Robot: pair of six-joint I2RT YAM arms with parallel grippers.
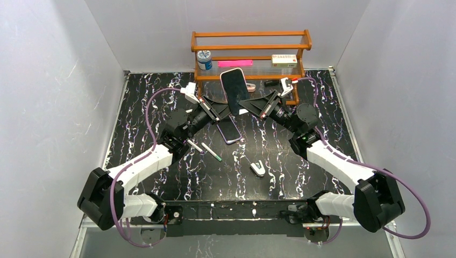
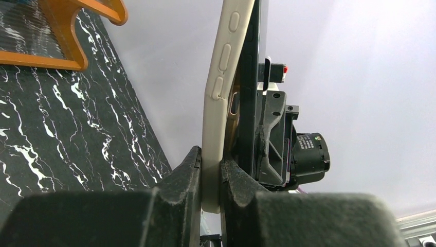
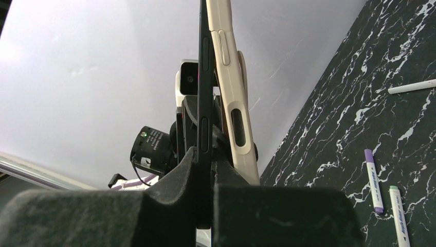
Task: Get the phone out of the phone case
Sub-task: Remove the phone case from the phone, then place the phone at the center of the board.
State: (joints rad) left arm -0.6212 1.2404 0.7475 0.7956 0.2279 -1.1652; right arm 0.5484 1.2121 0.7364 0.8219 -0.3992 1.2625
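The dark phone (image 1: 235, 88) is held upright above the table's middle, in front of the rack, between both grippers. My left gripper (image 1: 225, 106) is shut on the cream phone case (image 2: 222, 77); its jaws (image 2: 211, 164) clamp the case's lower edge. My right gripper (image 1: 246, 107) is shut on the black phone (image 3: 204, 103), pinching its thin edge (image 3: 204, 154). In both wrist views the phone (image 2: 250, 77) and the case (image 3: 234, 92) stand side by side, parted at the near end, with a gap between them.
A wooden rack (image 1: 251, 48) at the back holds a jar (image 1: 204, 59), a pink item (image 1: 235, 63) and a box (image 1: 284, 59). A second phone (image 1: 230, 131) lies flat on the marble table. Two markers (image 1: 194, 146) (image 1: 211, 152) and a small white object (image 1: 258, 167) lie nearer.
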